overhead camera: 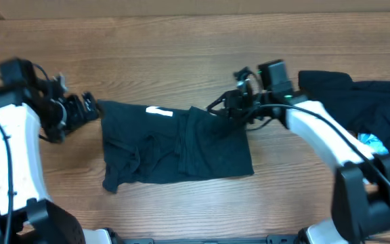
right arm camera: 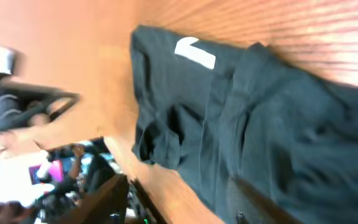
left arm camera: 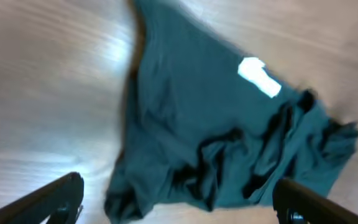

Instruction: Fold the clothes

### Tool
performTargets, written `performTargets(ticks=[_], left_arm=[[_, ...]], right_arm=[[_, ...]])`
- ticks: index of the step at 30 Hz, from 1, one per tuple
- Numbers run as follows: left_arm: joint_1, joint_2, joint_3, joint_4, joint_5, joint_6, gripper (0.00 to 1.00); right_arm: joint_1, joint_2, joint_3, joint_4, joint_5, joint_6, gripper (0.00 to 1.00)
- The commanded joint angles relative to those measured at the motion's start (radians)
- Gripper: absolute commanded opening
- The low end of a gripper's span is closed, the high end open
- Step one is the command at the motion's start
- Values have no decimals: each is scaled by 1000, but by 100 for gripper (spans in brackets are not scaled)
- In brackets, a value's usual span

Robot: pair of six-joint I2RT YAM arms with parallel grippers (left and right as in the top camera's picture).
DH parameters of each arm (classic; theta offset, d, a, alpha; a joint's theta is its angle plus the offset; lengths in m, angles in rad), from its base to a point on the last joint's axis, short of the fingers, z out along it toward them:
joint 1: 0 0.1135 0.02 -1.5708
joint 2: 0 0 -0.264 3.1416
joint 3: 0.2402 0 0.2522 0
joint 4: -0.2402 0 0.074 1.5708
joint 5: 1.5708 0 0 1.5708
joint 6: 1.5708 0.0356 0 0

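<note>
overhead: on the counter [overhead camera: 181, 54] the shirt [overhead camera: 178, 146] lies centre, toward the near edge, its right side lapped over to narrow it. spare pile [overhead camera: 364, 102] waits at the right edge. left gripper [overhead camera: 90, 108] gapes empty beside the shirt; right gripper [overhead camera: 221, 107] sits at its far-right corner, grip unclear.

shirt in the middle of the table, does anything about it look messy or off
Yes. The dark T-shirt is only roughly folded. Its lower left corner is bunched and wrinkled, and the right flap overlaps the body at a slant, so the edges don't line up. Nothing looks torn or spilled.
</note>
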Motion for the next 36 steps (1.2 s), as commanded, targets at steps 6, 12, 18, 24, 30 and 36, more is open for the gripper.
performTargets(ticks=[6,12,18,24,30,36], left_arm=[[-8,151,-349,377,119,39,100],[-17,370,-349,476,209,126,100],[-151,449,-348,430,201,203,76],[-175,425,-330,373,202,146,19],[-113,210,-126,182,39,101,4],[-157,159,221,-50,-121,88,5]], right_arm=[[-149,-187,19,-431,38,-310,61],[-149,-187,19,-520,121,-323,61],[-149,-187,19,-516,121,-323,60],[-149,-187,19,-516,121,-323,59],[-149,-187,19,-515,162,-323,58],[-149,-187,19,-504,163,-324,58]])
